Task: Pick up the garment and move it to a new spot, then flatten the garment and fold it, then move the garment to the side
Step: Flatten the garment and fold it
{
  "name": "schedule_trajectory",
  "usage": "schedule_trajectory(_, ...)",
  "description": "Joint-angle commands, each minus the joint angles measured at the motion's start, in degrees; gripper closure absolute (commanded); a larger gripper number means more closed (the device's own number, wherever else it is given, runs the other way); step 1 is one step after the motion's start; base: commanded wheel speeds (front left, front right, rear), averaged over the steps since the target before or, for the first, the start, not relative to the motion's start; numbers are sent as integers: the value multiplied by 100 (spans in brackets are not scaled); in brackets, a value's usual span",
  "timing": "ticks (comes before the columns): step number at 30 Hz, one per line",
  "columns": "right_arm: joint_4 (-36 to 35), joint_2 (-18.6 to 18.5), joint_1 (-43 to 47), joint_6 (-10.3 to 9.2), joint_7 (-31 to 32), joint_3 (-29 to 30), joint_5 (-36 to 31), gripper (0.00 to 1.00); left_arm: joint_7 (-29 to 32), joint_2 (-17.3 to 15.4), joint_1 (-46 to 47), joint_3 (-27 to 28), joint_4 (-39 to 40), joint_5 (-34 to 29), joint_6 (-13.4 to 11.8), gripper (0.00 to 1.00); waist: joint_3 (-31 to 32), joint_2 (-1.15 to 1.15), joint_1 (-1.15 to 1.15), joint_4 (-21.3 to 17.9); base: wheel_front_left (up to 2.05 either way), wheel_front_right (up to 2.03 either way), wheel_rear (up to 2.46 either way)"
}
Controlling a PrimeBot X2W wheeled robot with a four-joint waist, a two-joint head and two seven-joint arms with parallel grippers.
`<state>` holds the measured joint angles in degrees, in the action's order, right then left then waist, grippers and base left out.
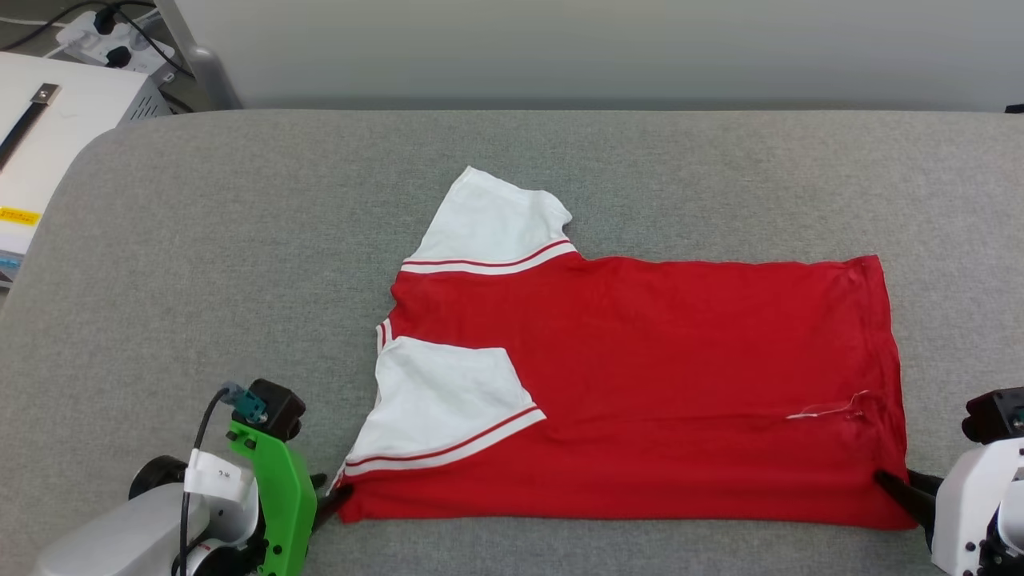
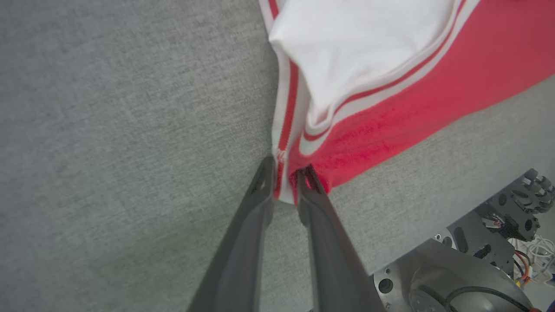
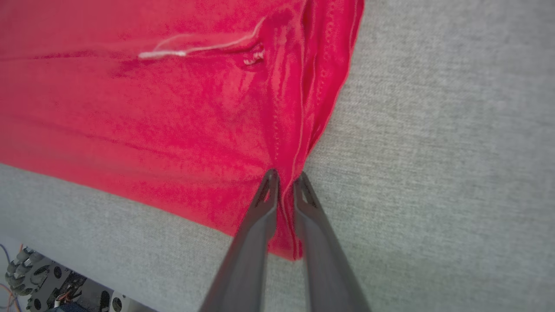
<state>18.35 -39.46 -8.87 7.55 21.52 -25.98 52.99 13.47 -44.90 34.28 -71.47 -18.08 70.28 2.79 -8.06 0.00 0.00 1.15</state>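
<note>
Garment (image 1: 640, 384) flat in the middle of the worktop (image 1: 240, 240), folded lengthwise into a long red band. Collar end toward the robot's left, hem toward its right. One white sleeve (image 1: 488, 220) sticking out past the far edge, the other (image 1: 440, 400) laid over the red near the front edge. Loose white thread (image 1: 824, 412) close to the hem.

Worktop covered in grey woven cloth, rounded at its far left corner. Behind it a pale wall (image 1: 560, 48). Off the left corner a white box (image 1: 56, 136) and a power strip (image 1: 96, 36) with black plugs.

Left claw (image 1: 330, 492) at the front left corner of the garment, fingers narrowly spread, striped trim lying flat between the tips and touching both. Right claw (image 1: 896, 482) at the front right corner, likewise a little apart, hem cloth gathered in the narrow gap, creases fanning up from the tips. Both corners down on the worktop, not lifted.

Left forearm pale, low at the lower left of the head view, with a green bracket (image 1: 280, 488) at the wrist and fingers pointing right toward the corner. Right forearm white, low at the lower right, fingers pointing left. Both claws close to the surface and well apart, one at each end of the front edge.
</note>
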Motion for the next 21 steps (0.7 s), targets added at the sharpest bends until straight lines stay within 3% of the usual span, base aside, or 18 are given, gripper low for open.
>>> schedule_trajectory(1,-2,50,85,-6,-181,82,-94,0,-66,-22,30,50,-65,-60,-28,0,69,0,0,29,0,0,0)
schedule_trajectory(8,-406,165,164,-6,-1041,570,-531,0,-451,-223,460,403,127,-212,-98,0,217,0,0,-10,0,0,0)
schedule_trajectory(12,-642,422,135,-6,-1565,993,-996,0,-652,-311,893,598,136,-486,-220,0,177,0,0,-127,0,0,0)
schedule_trajectory(21,-1657,1233,75,-6,-2056,1767,-2057,0,-351,0,2259,946,-242,-715,-94,0,-410,0,0,-509,0,0,0)
